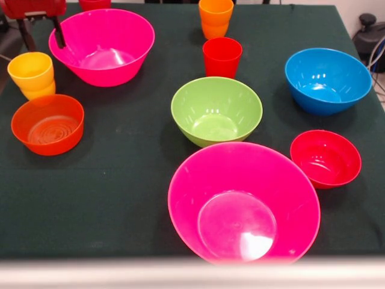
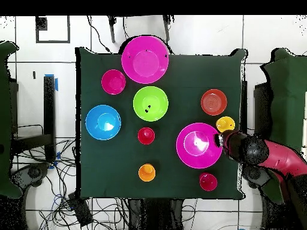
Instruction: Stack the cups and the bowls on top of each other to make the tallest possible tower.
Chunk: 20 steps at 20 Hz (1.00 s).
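Two large hot-pink bowls are sitting on the dark green table [image 1: 120,198]: the far pink bowl [image 1: 103,45] is lying right under the gripper [image 1: 59,37], whose dark tip is hanging just over its rim, while the near pink bowl [image 1: 243,201] is resting well away from the gripper, at the opposite side of the table. The gripper is released. The lime-green bowl [image 1: 216,109] is standing between the two pink ones, and the blue bowl [image 1: 328,80] is lying well apart from the gripper, across the table. The translucent orange bowl [image 1: 48,124] and the yellow cup [image 1: 31,74] are sitting near the gripper, close to each other. The small red bowl [image 1: 325,158] is resting far off beside the near pink bowl. The red cup [image 1: 222,57] and orange cup [image 1: 215,18] are standing upright, apart from everything; nothing is stacked.
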{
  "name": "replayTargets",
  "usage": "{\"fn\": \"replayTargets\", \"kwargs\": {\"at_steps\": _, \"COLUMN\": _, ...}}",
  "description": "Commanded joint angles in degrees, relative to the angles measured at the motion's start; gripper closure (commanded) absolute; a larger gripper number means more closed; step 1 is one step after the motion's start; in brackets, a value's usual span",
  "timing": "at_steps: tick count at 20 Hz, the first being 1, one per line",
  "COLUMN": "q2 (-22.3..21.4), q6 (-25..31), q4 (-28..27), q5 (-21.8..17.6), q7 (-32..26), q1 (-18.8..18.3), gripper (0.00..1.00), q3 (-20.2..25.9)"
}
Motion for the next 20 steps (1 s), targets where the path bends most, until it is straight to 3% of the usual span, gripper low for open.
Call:
{"fn": "replayTargets", "kwargs": {"at_steps": 1, "q2": 3.46, "q6": 1.79, "q4": -4.66, "q5": -0.97, "q7": -3.88, "q1": 2.57, "gripper": 0.0, "q3": 3.84}}
{"fn": "replayTargets", "kwargs": {"at_steps": 12, "q2": 2.78, "q6": 4.67, "q4": -6.89, "q5": 0.33, "q7": -4.8, "q1": 3.25, "gripper": 0.0, "q3": 5.0}}
{"fn": "replayTargets", "kwargs": {"at_steps": 20, "q2": 2.82, "q6": 3.6, "q4": -5.7, "q5": 0.31, "q7": -2.83, "q1": 3.72, "gripper": 0.0, "q3": 4.7}}
